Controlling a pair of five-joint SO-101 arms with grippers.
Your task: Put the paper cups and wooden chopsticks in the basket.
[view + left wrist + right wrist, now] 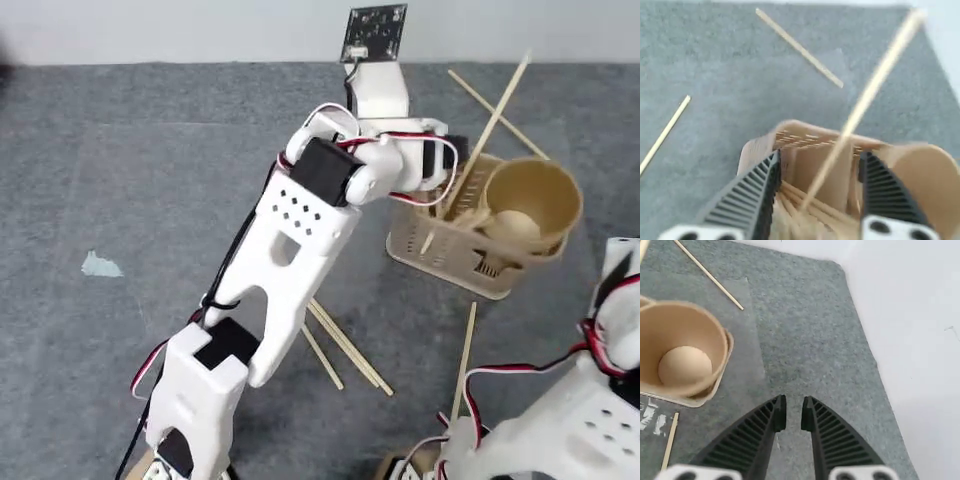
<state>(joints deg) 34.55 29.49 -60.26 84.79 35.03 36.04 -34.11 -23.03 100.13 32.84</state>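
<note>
- The left tool [817, 180] is hanging released right over the basket [805, 134], its jaws standing wide apart. A chopstick [875, 85] is leaning between them with its lower end inside the basket, likely just being dropped in.
- A cup [535, 200] is sitting in the end of the basket away from that tool, so it needs no more handling.
- The right tool [794, 415] is hovering over bare desk [810, 340] beside the basket. It is clenched almost fully on nothing, probably keeping clear of the other arm.
- Loose chopsticks [350, 348] are lying on the desk beside the left arm, one stick [464, 360] near the right arm, and a far stick [470, 90] behind the basket; all are waiting to be collected.
- The leaning chopstick is blurring, so contact with either jaw is hard to judge. The left arm is covering part of the loose chopsticks, leaving their count unclear.
</note>
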